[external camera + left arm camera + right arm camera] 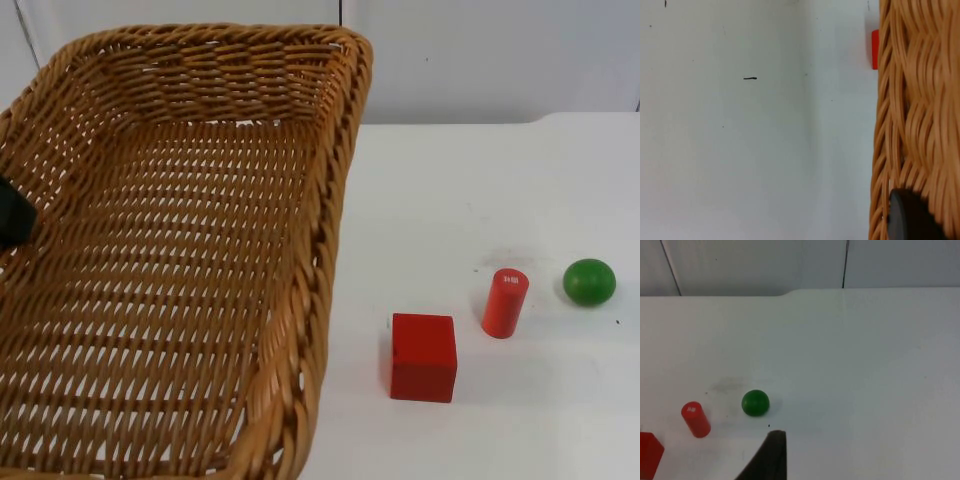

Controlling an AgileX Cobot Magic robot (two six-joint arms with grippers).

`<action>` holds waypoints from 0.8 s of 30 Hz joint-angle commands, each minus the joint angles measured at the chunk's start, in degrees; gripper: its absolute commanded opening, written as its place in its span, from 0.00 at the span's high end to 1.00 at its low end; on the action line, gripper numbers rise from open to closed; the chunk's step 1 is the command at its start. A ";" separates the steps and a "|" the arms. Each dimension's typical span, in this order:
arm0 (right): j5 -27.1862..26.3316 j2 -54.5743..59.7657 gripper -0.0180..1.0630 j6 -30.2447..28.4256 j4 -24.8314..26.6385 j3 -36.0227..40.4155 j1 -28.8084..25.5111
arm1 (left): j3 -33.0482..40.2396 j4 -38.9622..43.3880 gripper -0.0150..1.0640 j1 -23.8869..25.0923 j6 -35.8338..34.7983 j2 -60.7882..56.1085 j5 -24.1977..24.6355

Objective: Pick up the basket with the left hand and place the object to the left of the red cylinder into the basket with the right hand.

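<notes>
The woven wicker basket (180, 250) hangs raised near the top camera, over the table's left half. My left gripper (12, 215) is shut on its left rim; in the left wrist view a black fingertip (907, 217) presses on the wicker rim (915, 125). A red cube (424, 357) lies on the table just left of the red cylinder (505, 302), with a green ball (589, 282) to the cylinder's right. My right gripper (771, 455) is moving above the table, a short way from the ball (755, 403), cylinder (695, 419) and cube (649, 454).
The white table (480, 180) ends at the grey partition wall (500, 50) behind. Beyond the basket rim, the left wrist view has a sliver of the red cube (874, 48) and bare table (750, 125) below.
</notes>
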 commanded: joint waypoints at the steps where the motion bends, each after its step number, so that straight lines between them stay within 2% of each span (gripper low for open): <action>1: -2.92 4.51 0.01 0.15 0.27 -1.09 -0.38 | -0.11 -1.67 0.99 0.14 -0.20 -0.56 0.13; 15: -12.13 21.26 0.01 0.15 0.27 -2.10 -0.38 | -0.11 -1.67 0.99 0.14 -0.46 -0.56 0.35; 22: -12.03 27.15 0.01 0.15 0.38 -3.85 -0.38 | -0.11 -1.67 0.99 0.14 -0.46 -0.56 0.35; 24: -11.65 29.24 0.01 -0.72 1.87 -5.61 -0.38 | -0.11 -1.67 0.99 0.14 -0.46 -0.56 0.35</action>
